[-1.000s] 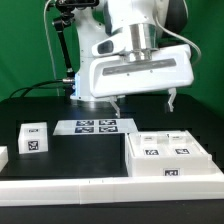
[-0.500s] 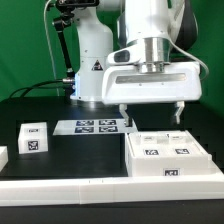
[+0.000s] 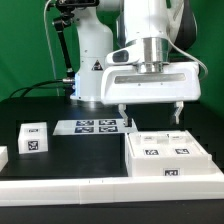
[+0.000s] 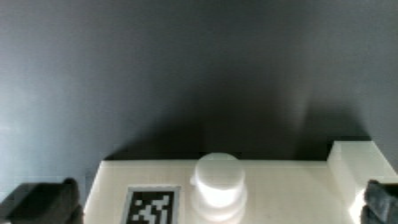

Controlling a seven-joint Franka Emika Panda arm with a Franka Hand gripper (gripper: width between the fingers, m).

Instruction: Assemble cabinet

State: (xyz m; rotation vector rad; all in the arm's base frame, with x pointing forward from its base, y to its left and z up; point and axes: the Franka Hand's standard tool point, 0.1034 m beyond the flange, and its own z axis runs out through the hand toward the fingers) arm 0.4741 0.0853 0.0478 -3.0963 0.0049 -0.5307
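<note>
One cabinet [image 3: 140,162], one small tagged cube [image 3: 33,138], one marker board [image 3: 97,132] bearing four tags [image 3: 84,124]

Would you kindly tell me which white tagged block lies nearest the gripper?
The cabinet, the large block at the exterior view's right: the open gripper hangs just above it, while the small cube sits far to the left.

Words, numbers: none can be read in either view.
Cabinet [image 3: 167,162]: three black-and-white square tags [image 3: 152,152] are shown, two on top and one on the front; in the wrist view one tag is seen blurred on it.
Marker board [image 3: 97,126]: several square tags are printed on it.
Block [image 3: 33,138]: one tag is carried on top, one on the front.
Pedestal [image 3: 88,85]: a triangle sticker [image 3: 97,67] is shown; its symbol cannot be made out.
</note>
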